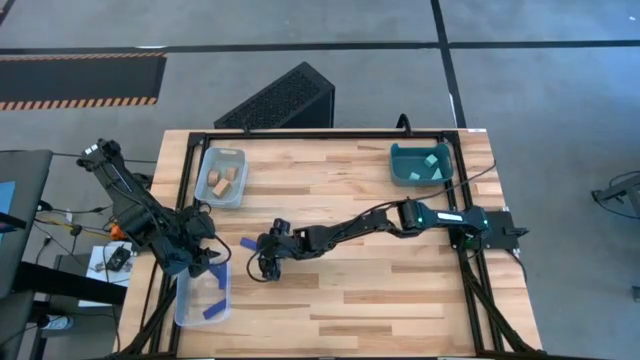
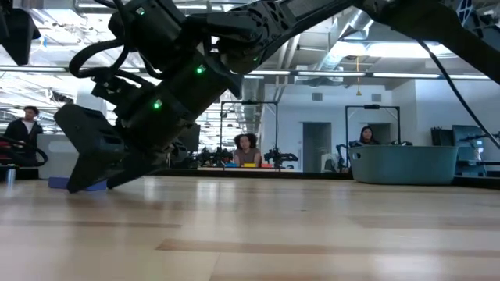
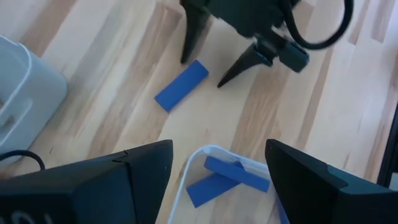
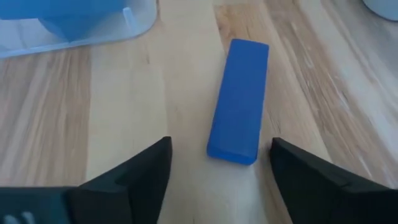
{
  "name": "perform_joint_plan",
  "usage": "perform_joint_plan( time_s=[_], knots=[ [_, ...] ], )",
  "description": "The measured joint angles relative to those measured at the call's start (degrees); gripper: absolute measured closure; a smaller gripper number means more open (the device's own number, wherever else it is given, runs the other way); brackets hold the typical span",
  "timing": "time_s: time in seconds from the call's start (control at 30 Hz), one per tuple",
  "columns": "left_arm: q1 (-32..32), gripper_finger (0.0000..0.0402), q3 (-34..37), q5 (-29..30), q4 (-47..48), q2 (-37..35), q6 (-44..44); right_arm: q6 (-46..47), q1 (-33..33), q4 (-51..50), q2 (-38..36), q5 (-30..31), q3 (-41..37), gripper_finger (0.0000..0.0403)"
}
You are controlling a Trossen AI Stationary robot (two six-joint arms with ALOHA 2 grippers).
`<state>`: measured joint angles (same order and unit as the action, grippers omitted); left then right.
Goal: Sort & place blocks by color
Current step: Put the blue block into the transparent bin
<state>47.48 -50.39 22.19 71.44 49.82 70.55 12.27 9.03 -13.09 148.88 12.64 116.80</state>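
A dark blue bar [image 1: 247, 244] lies flat on the wood table. My right gripper [image 4: 220, 144] is open and low over the table, with its fingertips on either side of the blue bar's [image 4: 239, 99] near end, not touching it. The low view shows this right gripper [image 2: 101, 168] slanting down toward the bar [image 2: 78, 184]. My left gripper [image 3: 219, 149] is open and hovers over the clear bin [image 1: 203, 295], which holds blue bars [image 3: 224, 177]. Tan bits lie in a pale bin [image 1: 222, 177]. Cyan cubes sit in the teal bin [image 1: 420, 163].
The clear bin's rim [image 3: 208, 151] lies just below my left gripper, close to the loose bar [image 3: 181, 85]. My right arm [image 1: 380, 222] stretches across the table's middle from its right edge. A black frame [image 1: 300, 133] runs along the table's edges. People are in the room behind the table.
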Motion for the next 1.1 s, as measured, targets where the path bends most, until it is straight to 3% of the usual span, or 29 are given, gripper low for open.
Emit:
perform_joint_plan(
  time_s=[0.23,0.53,0.73,0.87,1.1],
  knots=[
    [0.0,0.0159,0.0,4.0,-0.1,0.0,0.6,0.2,-0.3,-2.6,-0.1,-1.0,0.7,0.0195],
    [0.0,0.0159,0.0,5.8,-0.5,0.0,0.9,3.9,-1.2,-16.8,-1.3,-3.6,6.4,0.0386],
    [0.0,0.0159,0.0,6.8,-0.7,0.0,3.4,0.9,-1.1,-25.9,-7.4,-2.0,5.4,0.0387],
    [0.0,0.0159,0.0,8.2,-1.6,0.0,3.6,-0.3,-1.1,-22.7,-15.1,-1.2,-4.8,0.0397],
    [0.1,0.0159,0.0,11.4,-7.1,0.6,2.7,7.7,-1.2,-0.9,-33.3,-2.1,-36.5,0.0399]
  ],
)
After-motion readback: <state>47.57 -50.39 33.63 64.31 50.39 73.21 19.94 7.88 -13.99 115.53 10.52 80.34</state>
